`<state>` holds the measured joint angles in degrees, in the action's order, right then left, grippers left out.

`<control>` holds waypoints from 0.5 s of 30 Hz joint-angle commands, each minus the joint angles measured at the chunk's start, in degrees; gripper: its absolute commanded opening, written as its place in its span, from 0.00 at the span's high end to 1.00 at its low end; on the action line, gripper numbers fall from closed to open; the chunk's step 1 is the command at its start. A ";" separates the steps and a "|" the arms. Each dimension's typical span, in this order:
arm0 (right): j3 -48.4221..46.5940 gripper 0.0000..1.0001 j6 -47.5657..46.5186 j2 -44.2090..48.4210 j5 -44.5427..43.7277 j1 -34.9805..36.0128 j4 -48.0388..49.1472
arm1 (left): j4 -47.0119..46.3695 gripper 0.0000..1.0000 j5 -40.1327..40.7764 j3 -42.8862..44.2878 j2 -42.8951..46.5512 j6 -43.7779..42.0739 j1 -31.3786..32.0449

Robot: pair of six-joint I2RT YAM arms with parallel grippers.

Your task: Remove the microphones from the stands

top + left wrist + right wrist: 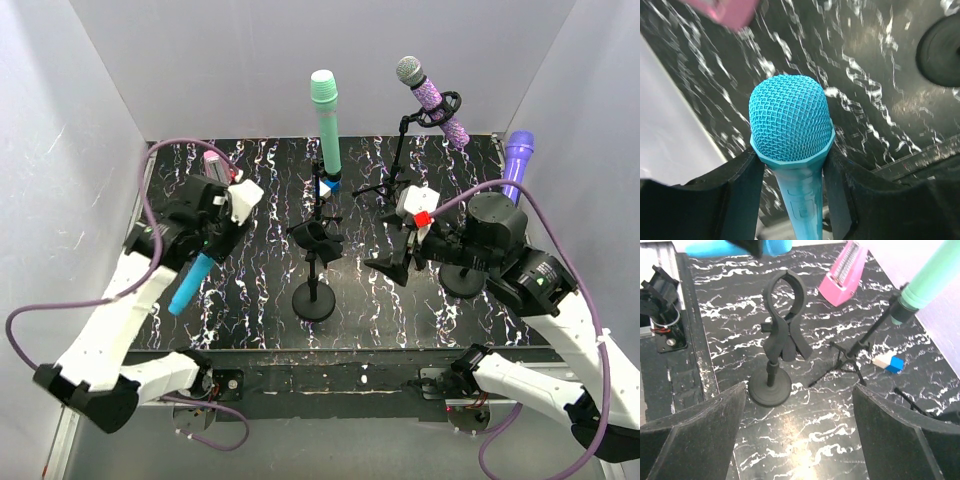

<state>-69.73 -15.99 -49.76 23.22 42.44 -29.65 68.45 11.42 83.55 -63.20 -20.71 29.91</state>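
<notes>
Cyan microphone (790, 117) | centre of left-wrist view, off the empty clip stand (782, 330) | left fingers (735, 200) clamp its neck | right fingers (690, 435) wide, empty | I judge it light, rigid, smooth-bodied; grip below grille.

Cyan microphone (790, 120), black stand (782, 335), black white-veined table (250, 290)
</notes>
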 commanded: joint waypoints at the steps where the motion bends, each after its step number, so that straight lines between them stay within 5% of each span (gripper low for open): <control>1: -5.58 0.07 -2.91 -1.04 -6.08 -0.33 -8.92 | -0.32 1.00 -2.19 -8.74 -1.75 10.16 -6.52; 8: -5.94 0.07 -5.46 0.80 -7.14 -0.60 -12.27 | -14.62 1.00 -2.72 -22.45 -10.17 8.50 -24.61; 11: -6.46 0.07 -5.54 1.07 -6.97 -1.04 -12.98 | -18.17 1.00 -5.68 -21.51 -18.59 10.69 -32.17; 15: -6.38 0.07 -6.51 1.07 -7.05 -1.21 -13.15 | -22.64 1.00 -7.30 -22.19 -25.56 9.99 -34.65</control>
<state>-73.73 -20.99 -49.28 16.82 41.60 -42.54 53.23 6.57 61.47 -85.95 -11.29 -3.29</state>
